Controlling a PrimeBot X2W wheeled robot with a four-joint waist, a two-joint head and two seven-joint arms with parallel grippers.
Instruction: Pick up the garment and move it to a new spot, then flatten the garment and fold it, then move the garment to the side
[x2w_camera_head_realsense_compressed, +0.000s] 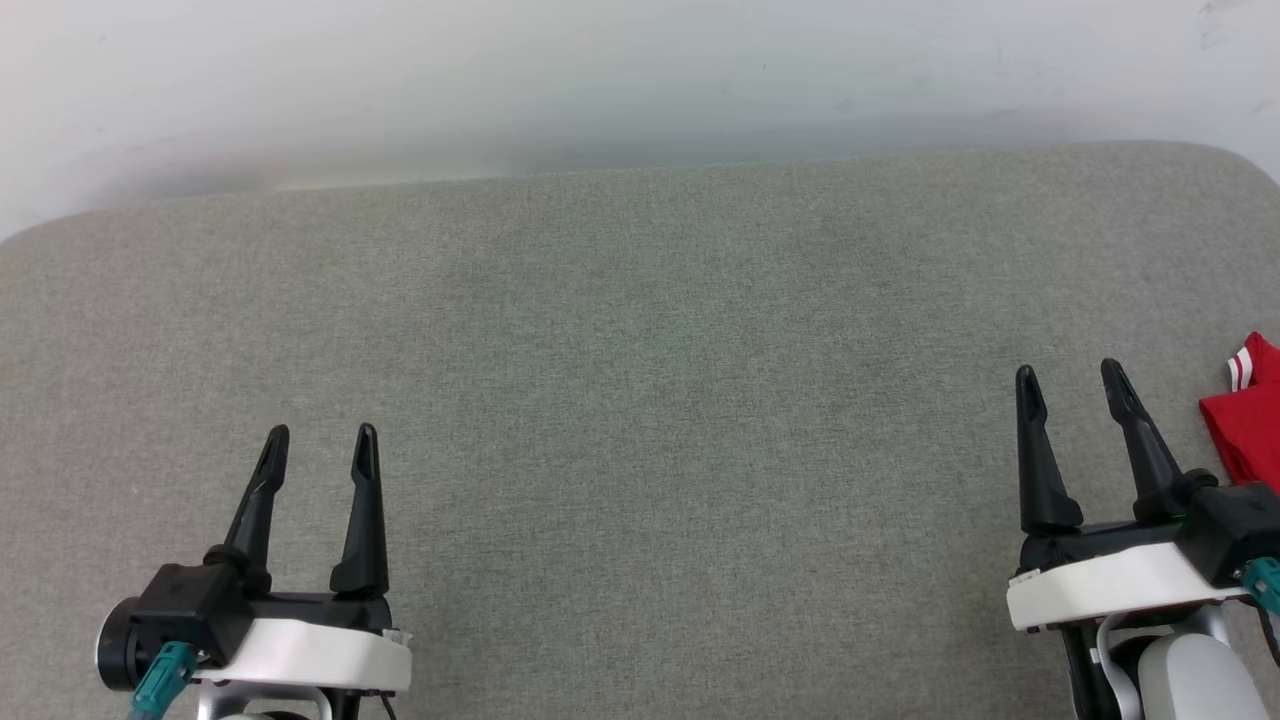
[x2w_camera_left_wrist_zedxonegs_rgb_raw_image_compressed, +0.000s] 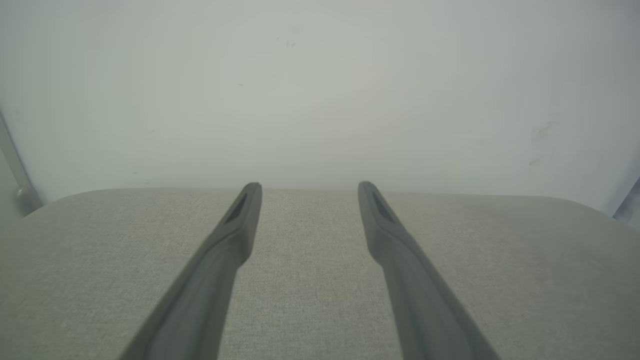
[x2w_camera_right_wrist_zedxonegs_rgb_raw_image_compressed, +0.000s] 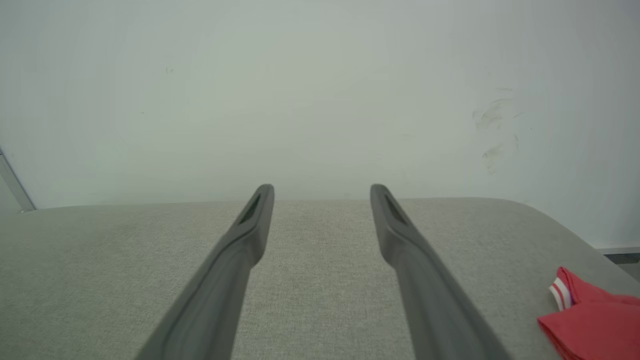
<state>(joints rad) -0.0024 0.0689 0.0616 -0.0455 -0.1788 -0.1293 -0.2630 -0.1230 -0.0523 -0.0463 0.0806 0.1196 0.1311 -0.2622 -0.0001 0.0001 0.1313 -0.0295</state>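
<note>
shirt (x2w_camera_head_realsense_compressed: 1248, 425): folded at table (x2w_camera_head_realsense_compressed: 640, 350) right edge, just beside right gripper (x2w_camera_head_realsense_compressed: 1068, 370)
nearer arm: right
right gripper: spread, empty
left gripper (x2w_camera_head_realsense_compressed: 321, 432): spread, empty, well apart

You face a surface (x2w_camera_head_realsense_compressed: 640, 330) of matt, coarse-woven grey cloth; the garment (x2w_camera_head_realsense_compressed: 1250, 430) is smooth red fabric; left end effector (x2w_camera_head_realsense_compressed: 322, 432) and right end effector (x2w_camera_head_realsense_compressed: 1069, 370) wear matt black plastic over glossy white shells.

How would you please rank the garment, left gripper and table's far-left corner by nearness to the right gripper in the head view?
1. garment, just right of the right gripper.
2. left gripper, far left.
3. table's far-left corner, beyond it.
</note>
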